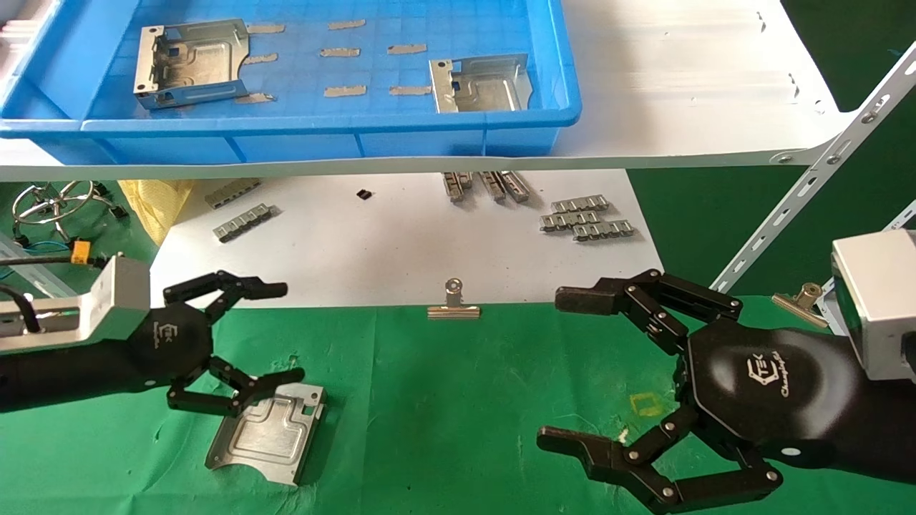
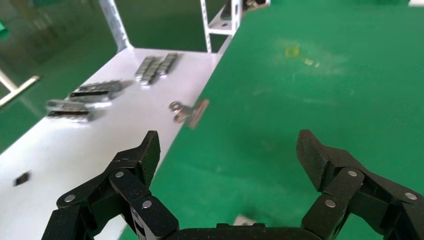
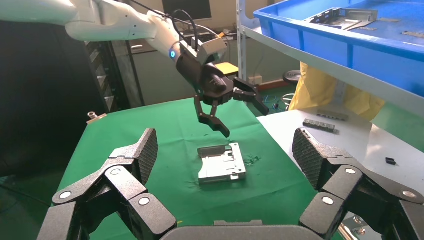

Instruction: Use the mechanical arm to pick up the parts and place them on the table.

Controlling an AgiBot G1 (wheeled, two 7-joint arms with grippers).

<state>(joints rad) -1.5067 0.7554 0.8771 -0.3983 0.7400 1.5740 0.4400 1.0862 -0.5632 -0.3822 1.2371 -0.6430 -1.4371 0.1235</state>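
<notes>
parts-wise, one bracket (image 1: 268,433) lay on our green surface (image 1: 458,400); two (image 1: 192,63) (image 1: 481,84) remained in the bin (image 1: 286,136). our left gripper (image 1: 247,343) and right gripper (image 1: 572,372) had fingers spread, empty.

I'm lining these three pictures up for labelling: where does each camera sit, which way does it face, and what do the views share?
Head view: on the head, looking forward and down at the table, blue bin and both open grippers.
Left wrist view: behind the left gripper, facing along the green cloth and white board.
Right wrist view: behind the right gripper, facing the left gripper raised over a part.
Shared: that part shows in head and right wrist views.
</notes>
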